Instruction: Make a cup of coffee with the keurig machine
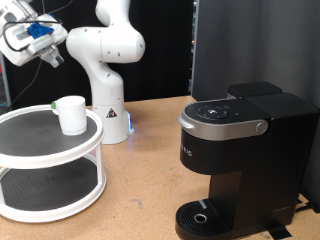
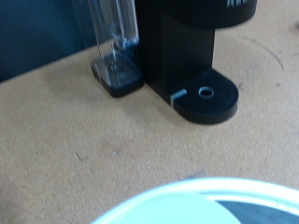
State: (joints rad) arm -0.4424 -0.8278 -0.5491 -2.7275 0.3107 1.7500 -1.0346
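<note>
Nothing is seen held in the hand [image 1: 28,42], which is raised high at the exterior view's top left, well above and apart from everything on the desk [image 1: 150,180]; whether its fingers are spread or closed cannot be told, since they are blurred in the exterior view and absent from the wrist view. Below the hand, and a little toward the exterior view's right, the cup [image 1: 71,114] stands upright on the upper tier of a white two-tier round stand [image 1: 50,165], near that tier's far edge. The keurig machine [image 1: 240,160] sits well apart from the hand, across the desk, with its lid seen closed and its round drip base [image 2: 207,96] bare, so the cup is judged not yet placed under the spout. Several risks can be judged from this arrangement. The cup is light and stands on a raised tier, so it could be tipped or pushed off the edge if it were approached off-centre or contacted by one finger first. The stand's rim could be struck on a low approach. A long carry across the desk is required, so a weak pinch on the smooth wall could let the cup slip, and the machine's overhang could be clipped by the cup's rim.
</note>
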